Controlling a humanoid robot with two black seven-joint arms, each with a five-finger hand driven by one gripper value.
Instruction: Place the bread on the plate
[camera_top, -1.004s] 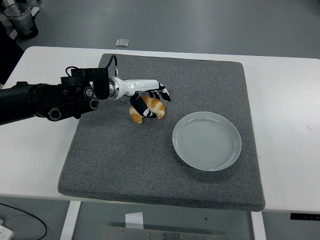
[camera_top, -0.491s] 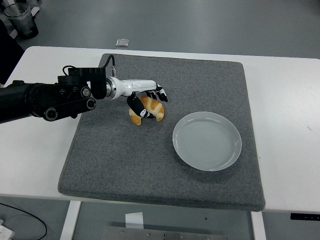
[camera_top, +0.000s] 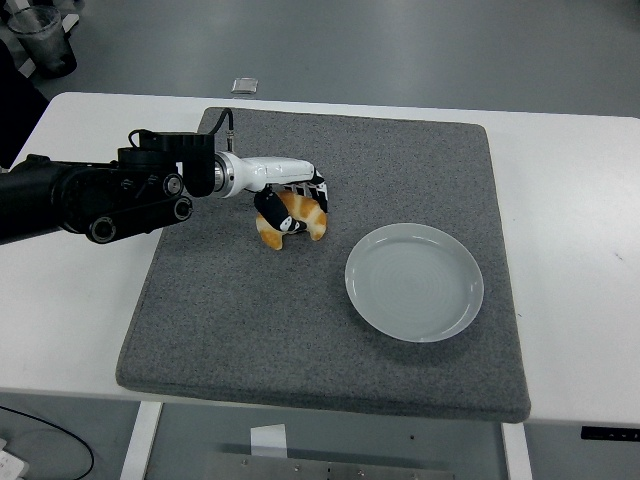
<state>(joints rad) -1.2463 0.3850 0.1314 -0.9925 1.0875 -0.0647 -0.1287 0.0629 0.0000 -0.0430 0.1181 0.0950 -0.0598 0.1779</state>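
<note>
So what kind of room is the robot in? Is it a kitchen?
Probably not a kitchen, more likely a lab or workshop. The white table carries a grey felt mat, the floor is bare grey, and the left hand practises holding bread beside an empty plate.

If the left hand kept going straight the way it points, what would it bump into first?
Probably the mat: the left hand, holding the bread, points right and down towards bare grey mat, though depth is unclear.
</note>
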